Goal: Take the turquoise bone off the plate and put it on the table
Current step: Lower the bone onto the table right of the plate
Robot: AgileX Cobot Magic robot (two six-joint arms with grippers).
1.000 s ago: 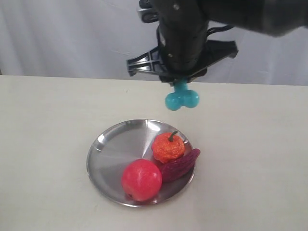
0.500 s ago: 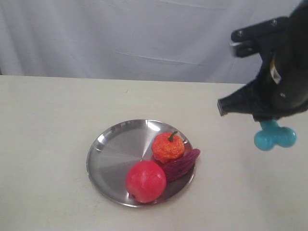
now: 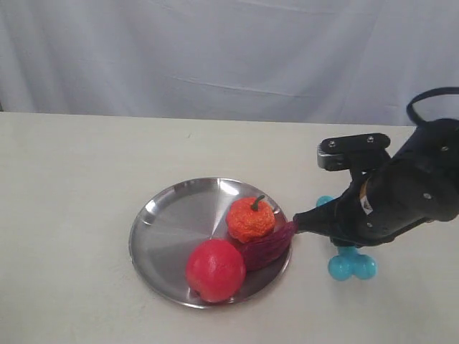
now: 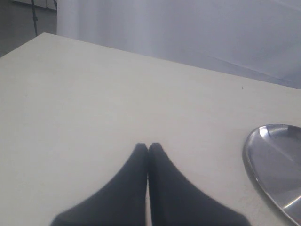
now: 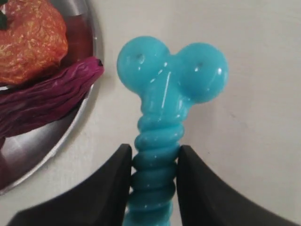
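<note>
From outside, my right arm (image 3: 401, 197) hides the shaft of the bone (image 3: 352, 266); only its ends show. My wrist views cut off one end and most of the plate (image 4: 275, 160).

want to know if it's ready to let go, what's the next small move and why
Probably lower the right end effector further, then open it to release. It is shut on the ribbed shaft of the bone, and the bone is beside the plate, off its rim and low over the table. Whether it touches the table cannot be told, so open gently.
</note>
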